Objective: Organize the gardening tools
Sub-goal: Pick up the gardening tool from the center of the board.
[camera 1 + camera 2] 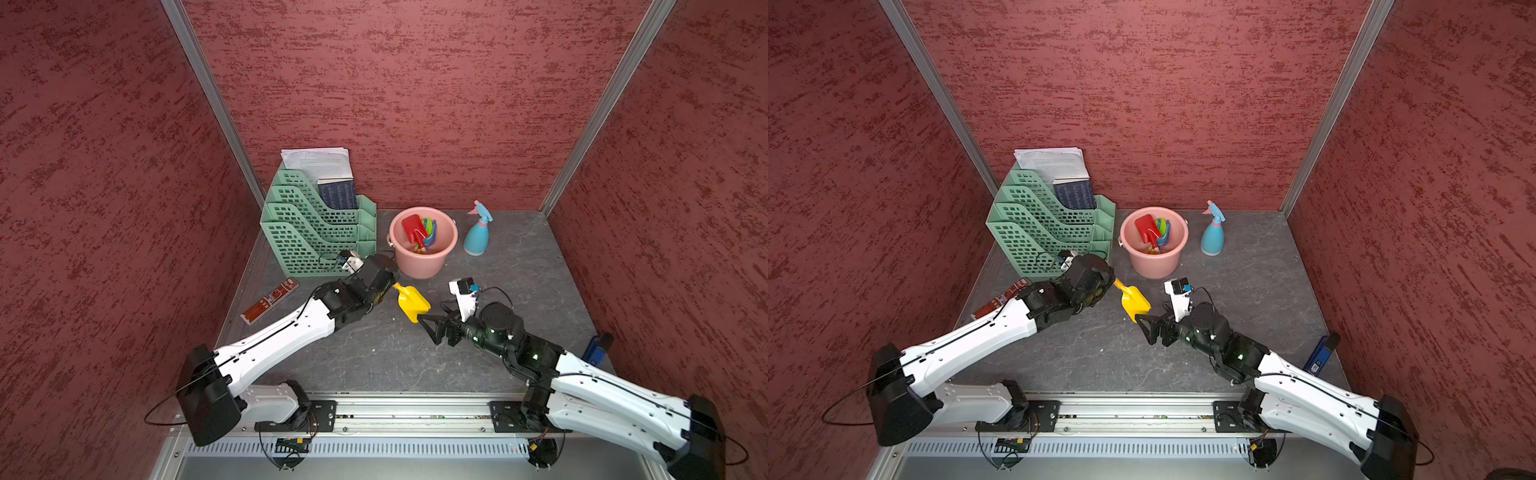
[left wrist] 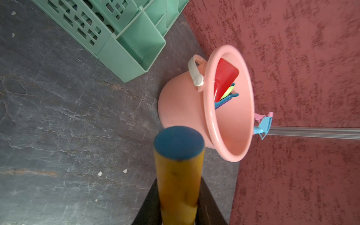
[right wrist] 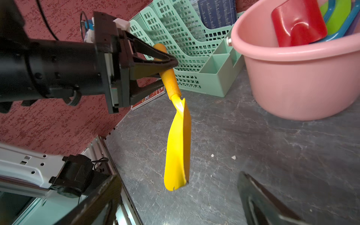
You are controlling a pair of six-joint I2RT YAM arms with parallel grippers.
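1. A flat red packet (image 1: 270, 301) lies on the table (image 1: 374, 357), out past the left arm's wrist, on the outer side of the left gripper (image 3: 167, 67).
2. The green file rack (image 1: 299, 232) stands just beside the left gripper, on its far side.
3. The left gripper is pinched tight on the handle of the yellow scoop (image 1: 412, 305). The blade slopes down and away from the fingers, toward the right gripper (image 1: 429, 330).
4. The pink bucket (image 1: 419, 266) stands near the left gripper, just past its tips. The red spade (image 1: 411, 228) and a green tool (image 3: 336, 19) stand inside, blades up.
5. The right gripper is spread wide and holds nothing. The scoop's blade tip sits just ahead of its fingertips; whether they touch is unclear.
6. The light-blue spray bottle (image 1: 476, 232) stands upright, well beyond the right gripper and near the bucket.
7. A blue object (image 1: 596, 349) rests behind the right gripper, beside that arm.
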